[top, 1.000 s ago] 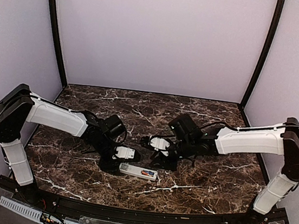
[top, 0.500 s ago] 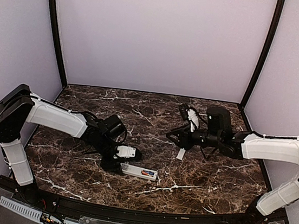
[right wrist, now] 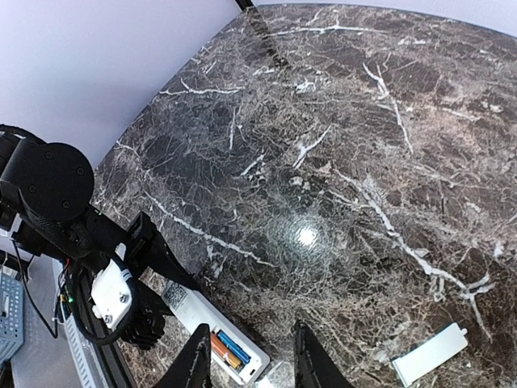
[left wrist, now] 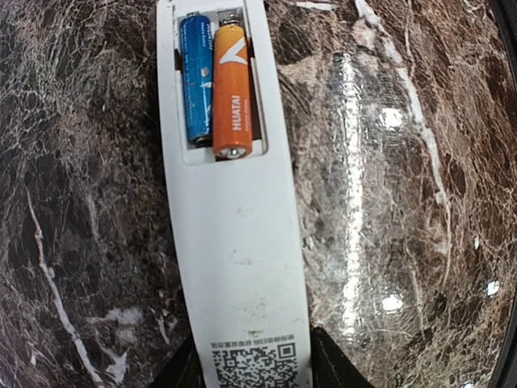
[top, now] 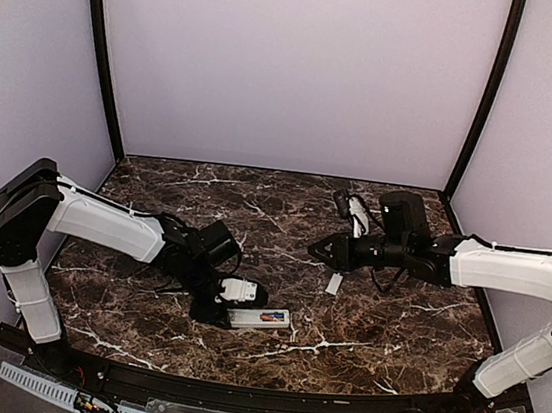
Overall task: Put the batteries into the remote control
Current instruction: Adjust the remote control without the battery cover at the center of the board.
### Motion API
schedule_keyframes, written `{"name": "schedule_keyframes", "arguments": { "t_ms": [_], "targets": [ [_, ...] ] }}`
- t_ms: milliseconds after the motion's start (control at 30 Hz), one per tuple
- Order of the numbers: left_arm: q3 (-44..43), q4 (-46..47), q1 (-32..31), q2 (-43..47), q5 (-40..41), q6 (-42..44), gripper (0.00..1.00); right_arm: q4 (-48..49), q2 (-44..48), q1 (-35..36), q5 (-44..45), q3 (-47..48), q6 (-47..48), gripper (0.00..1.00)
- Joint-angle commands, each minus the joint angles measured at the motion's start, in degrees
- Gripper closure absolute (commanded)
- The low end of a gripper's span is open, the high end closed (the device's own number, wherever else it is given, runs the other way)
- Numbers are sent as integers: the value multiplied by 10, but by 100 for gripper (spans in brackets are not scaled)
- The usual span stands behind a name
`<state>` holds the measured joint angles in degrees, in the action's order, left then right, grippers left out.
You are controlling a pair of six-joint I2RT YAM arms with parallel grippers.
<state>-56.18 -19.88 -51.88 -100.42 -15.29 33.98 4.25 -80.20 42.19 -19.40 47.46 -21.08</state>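
The remote control [left wrist: 234, 234] lies back-up on the marble table, a white bar with a QR label at its near end. In its open recess sit the batteries, a blue one [left wrist: 195, 77] and an orange one [left wrist: 230, 89], side by side. My left gripper [left wrist: 254, 360] is shut on the label end, one finger against each long edge. From above, the remote [top: 247, 317] lies front centre with the left gripper [top: 219, 310] at its left end. My right gripper [top: 319, 253] hovers open and holds nothing, to the right and farther back. The right wrist view looks down on the remote [right wrist: 190, 311].
A small flat white cover piece [top: 334, 283] lies on the marble below the right gripper, also seen as the cover piece [right wrist: 428, 356]. The table [top: 392, 332] is dark marble with pale walls at the back and sides and a black front rail.
The right arm pulled back from the remote, up and to the right; the cover piece now lies on the table. The left jaws narrowed onto the remote, whose right end swung slightly.
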Motion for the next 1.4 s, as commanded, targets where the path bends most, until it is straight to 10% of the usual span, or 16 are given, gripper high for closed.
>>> {"name": "schedule_keyframes", "arguments": {
  "t_ms": [0, 1367],
  "targets": [
    [5, -12, -10, 1, 7, -33, 59, -65, -29, -2, -31, 31, -43, 68],
    [-26, -61, -95, 26, 119, -407, 50, -205, -98, 103, 44, 87, -123, 70]
  ]
}}
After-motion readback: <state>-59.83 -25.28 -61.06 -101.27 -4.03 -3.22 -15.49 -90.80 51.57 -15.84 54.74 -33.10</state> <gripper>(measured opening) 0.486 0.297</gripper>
